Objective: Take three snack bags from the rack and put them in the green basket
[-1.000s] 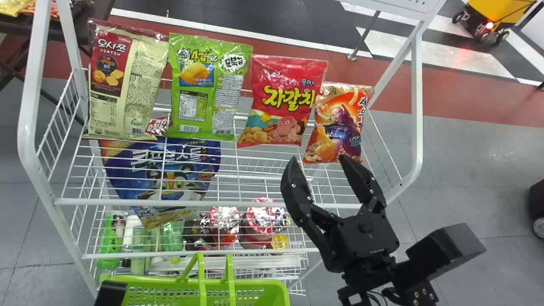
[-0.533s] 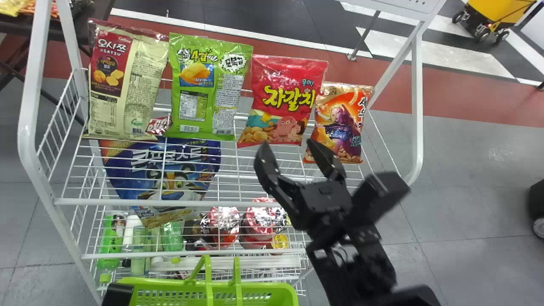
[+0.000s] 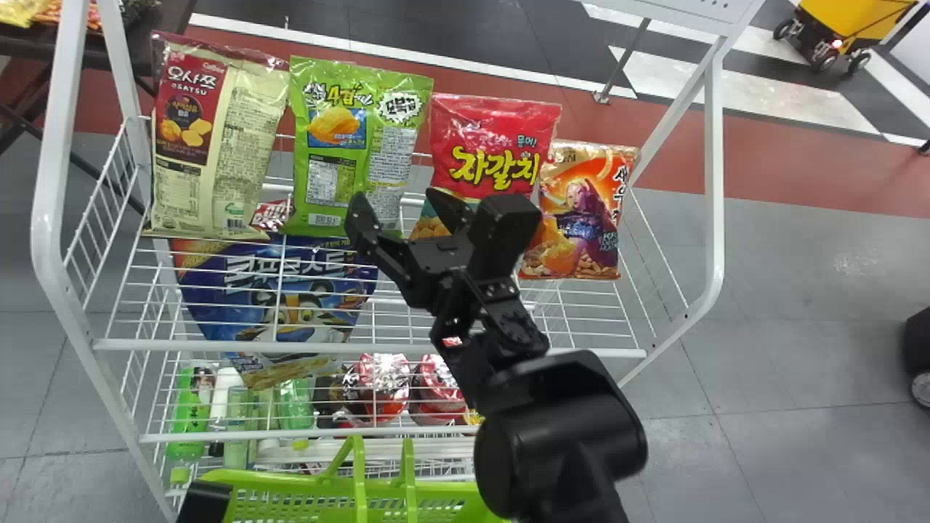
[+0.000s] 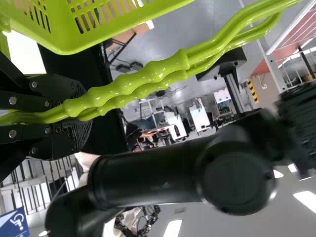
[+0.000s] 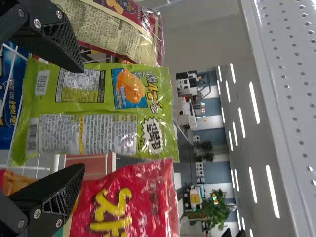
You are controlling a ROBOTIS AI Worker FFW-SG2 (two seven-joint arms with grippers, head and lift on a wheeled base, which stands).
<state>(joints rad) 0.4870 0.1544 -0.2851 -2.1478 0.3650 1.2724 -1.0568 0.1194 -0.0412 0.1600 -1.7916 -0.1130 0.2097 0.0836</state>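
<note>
In front of you stands a white wire rack (image 3: 48, 218), with 4 snack bags propped upright side by side along its upper level. From your left to right they are a cream and maroon bag (image 3: 218, 145), a green bag (image 3: 356, 138), a red bag (image 3: 494, 145) and an orange bag (image 3: 585, 211). A small red and white packet (image 3: 270, 216) shows between the lower parts of the cream and maroon bag and the green bag. Your right gripper (image 3: 396, 200) is raised over the rack, its 2 fingers well apart, in front of the lower part of the green bag; its arm crosses in front of part of the red bag. In the right wrist view, the green bag lies between the directions of your right gripper's (image 5: 81, 118) 2 spread fingers; whether they touch it, you cannot tell. Your left gripper (image 3: 203, 501) is low on the left, beside the green basket (image 3: 269, 483), which sits at the near side of the rack. In the left wrist view, your left gripper (image 4: 84, 111) is clamped on the basket's 2 green handles (image 4: 143, 81), which run together between its fingers. Lower in the rack, seen through the wires, are a large blue bag (image 3: 290, 290), a green bottle (image 3: 190, 407) toward the left and round red containers (image 3: 381, 385) nearer the middle.
</note>
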